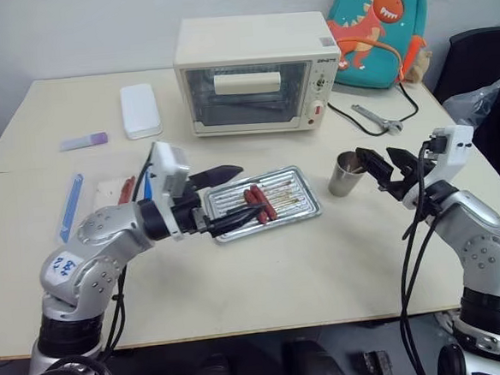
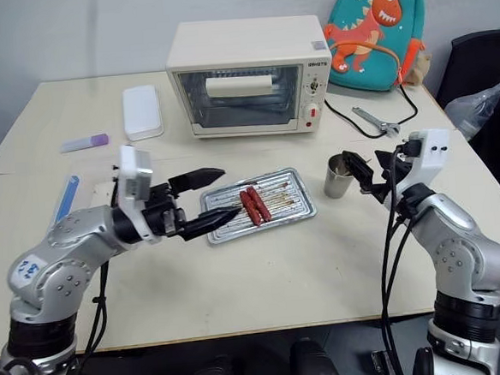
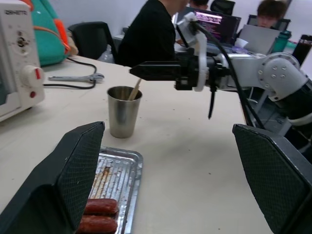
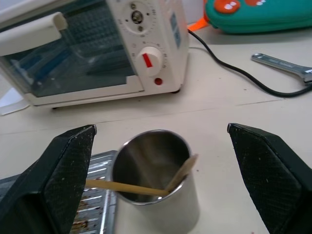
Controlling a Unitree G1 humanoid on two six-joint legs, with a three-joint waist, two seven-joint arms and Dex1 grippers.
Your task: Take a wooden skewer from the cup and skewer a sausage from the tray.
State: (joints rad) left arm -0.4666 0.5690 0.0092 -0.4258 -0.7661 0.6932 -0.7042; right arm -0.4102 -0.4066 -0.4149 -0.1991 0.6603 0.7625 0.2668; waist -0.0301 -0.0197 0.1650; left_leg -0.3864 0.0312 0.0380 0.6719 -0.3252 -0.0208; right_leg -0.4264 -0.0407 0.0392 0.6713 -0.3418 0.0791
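Both end effectors (image 1: 223, 198) (image 1: 384, 171) released; wooden skewer (image 4: 127, 186) lower end hidden inside cup (image 4: 161, 207).

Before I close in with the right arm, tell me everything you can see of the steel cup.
The cup is a small, plain cylinder of brushed steel with no handle, standing upright on the pale table, just right of the tray and apart from it. Its mouth is open. A wooden skewer lies across its rim, and a wider flat stick leans inside it. The right gripper, fingers open, faces the cup without touching it.
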